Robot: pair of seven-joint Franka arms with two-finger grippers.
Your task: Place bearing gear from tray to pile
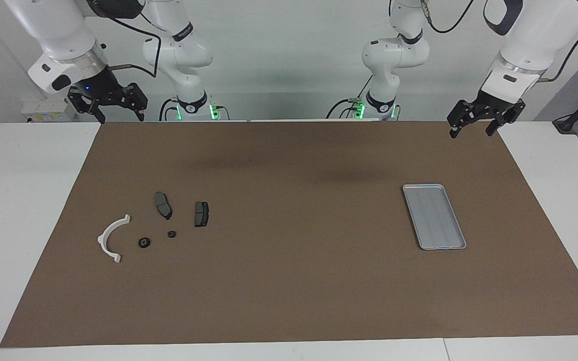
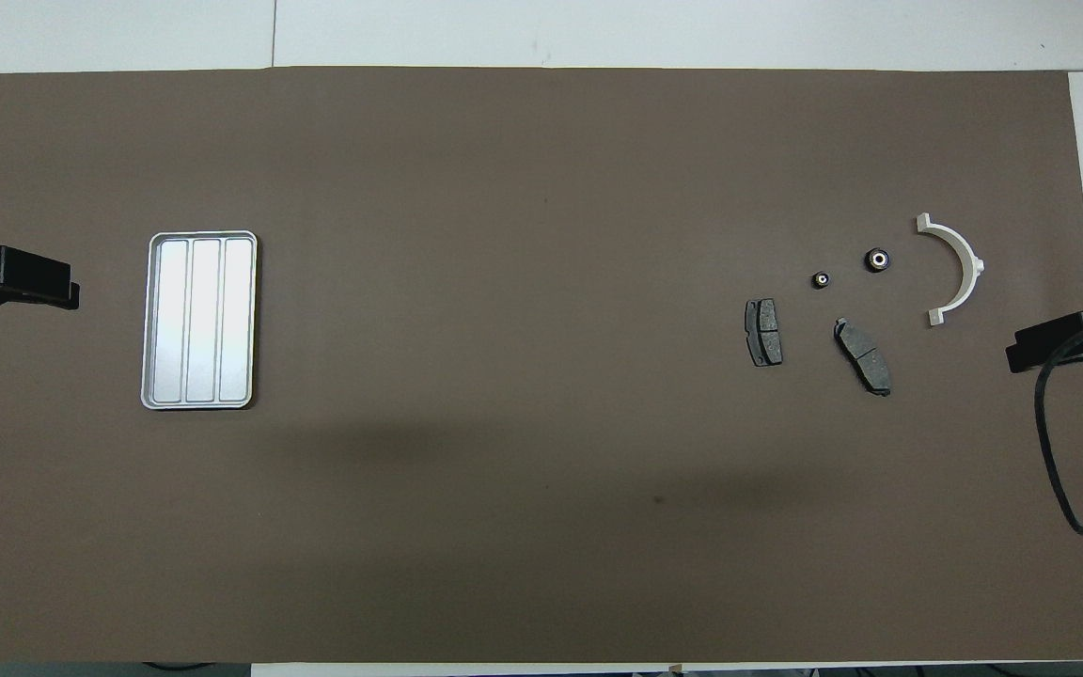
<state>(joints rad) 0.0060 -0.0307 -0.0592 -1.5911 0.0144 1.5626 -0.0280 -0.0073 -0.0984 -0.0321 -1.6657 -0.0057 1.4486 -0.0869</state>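
The silver tray [image 1: 434, 216] [image 2: 200, 321] lies toward the left arm's end of the table, its ribbed floor bare. Toward the right arm's end lies the pile: a white half-ring bracket [image 1: 111, 237] [image 2: 957, 268] and two dark brake pads [image 1: 163, 205] [image 1: 201, 213] [image 2: 763, 331] [image 2: 863, 355]. Two small black round bearing gears [image 1: 144, 242] [image 1: 171, 234] [image 2: 877, 259] [image 2: 821, 279] rest on the mat among these parts. My left gripper [image 1: 472, 131] [image 2: 29, 280] hangs open and holds nothing over the mat's edge at its own end. My right gripper [image 1: 121, 119] [image 2: 1049, 346] hangs open with nothing in it over the mat's edge at its end.
A brown mat [image 1: 289, 281] [image 2: 504, 517] covers most of the white table. A black cable [image 2: 1063, 451] loops down from the right arm over the mat.
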